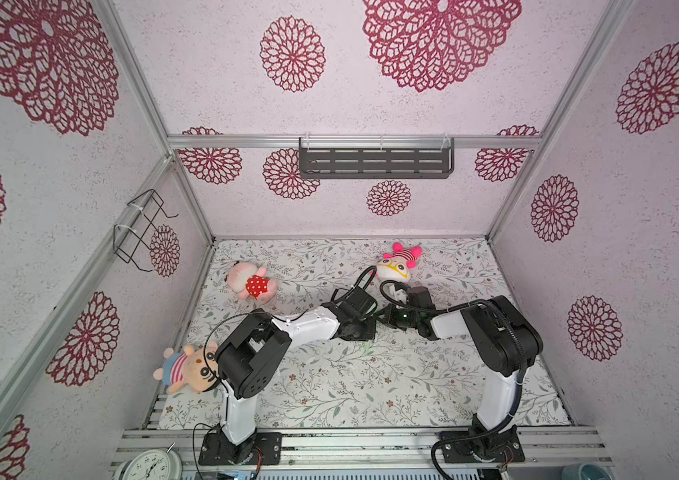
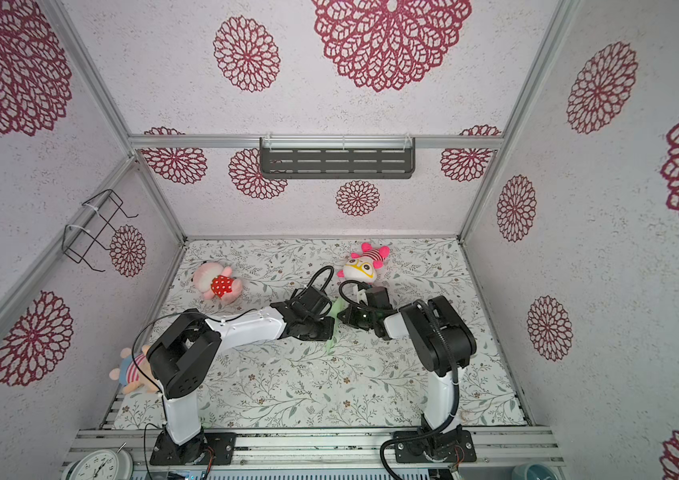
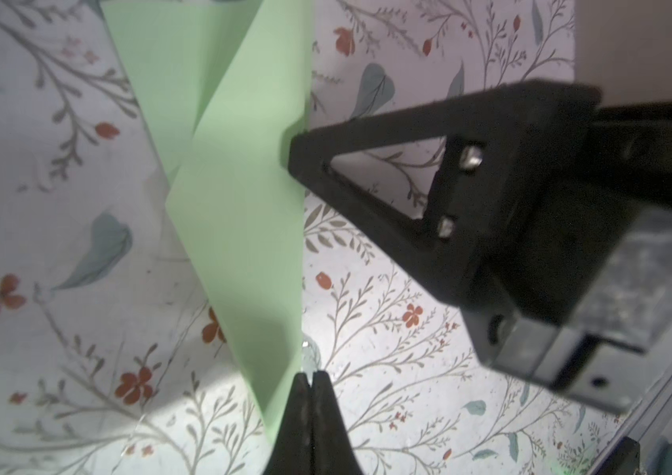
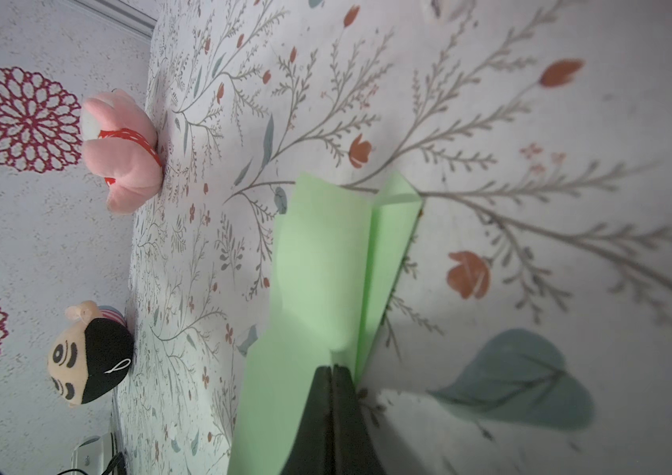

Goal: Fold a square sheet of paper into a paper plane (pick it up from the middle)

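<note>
Both arms meet over the middle of the bench [image 1: 329, 386], and between them stands the paper plane [image 3: 243, 214], a narrow green dart with its wings half spread. The left gripper [image 3: 312, 376] has its fingers pressed fully together on the folded edge near one end. The right gripper [image 4: 332, 368] pinches the same edge further along. (Whether the lower side touches the bench, I cannot tell.) I think the centre crease is being set. To do it well, both grips should move in one line along the crease, without pulling apart, because thin paper twists or tears easily.
</note>
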Tool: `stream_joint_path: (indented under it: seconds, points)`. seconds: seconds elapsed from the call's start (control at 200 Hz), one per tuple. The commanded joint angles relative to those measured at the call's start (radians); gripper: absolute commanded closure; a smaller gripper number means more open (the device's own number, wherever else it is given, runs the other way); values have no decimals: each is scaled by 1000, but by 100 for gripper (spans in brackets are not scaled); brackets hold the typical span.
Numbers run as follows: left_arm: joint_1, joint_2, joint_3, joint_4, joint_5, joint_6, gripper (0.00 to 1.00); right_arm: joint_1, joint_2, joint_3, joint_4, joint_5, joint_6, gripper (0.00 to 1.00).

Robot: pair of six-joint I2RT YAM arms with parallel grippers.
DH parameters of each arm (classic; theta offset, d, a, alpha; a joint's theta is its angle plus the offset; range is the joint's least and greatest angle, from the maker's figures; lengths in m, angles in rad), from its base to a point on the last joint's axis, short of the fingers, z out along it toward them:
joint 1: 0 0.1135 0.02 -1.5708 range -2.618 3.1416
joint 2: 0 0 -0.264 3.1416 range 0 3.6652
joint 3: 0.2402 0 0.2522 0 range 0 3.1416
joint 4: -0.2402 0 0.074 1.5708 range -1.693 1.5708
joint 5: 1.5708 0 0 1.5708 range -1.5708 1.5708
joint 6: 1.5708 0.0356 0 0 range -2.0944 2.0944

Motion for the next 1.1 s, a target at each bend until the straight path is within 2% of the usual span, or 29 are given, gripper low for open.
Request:
stream_joint_path:
  seconds: [0.0,0.34,0.63,0.77,1.096]
  points:
    - [8,74,38,-32,-23,16,100,-7,23,-19,-29,9,8,96]
    - [14,132,55,-65,-26,16,100,-12,-6,-25,3,-24,17,96]
    - [13,120,18,-65,-9,12,100,-7,-32,11,70,-150,-10,95]
    - [13,120,20,-62,0,14,100,4,-2,47,40,-131,-23,95]
    - [11,117,11,-67,10,12,100,-40,41,71,39,18,-5,95]
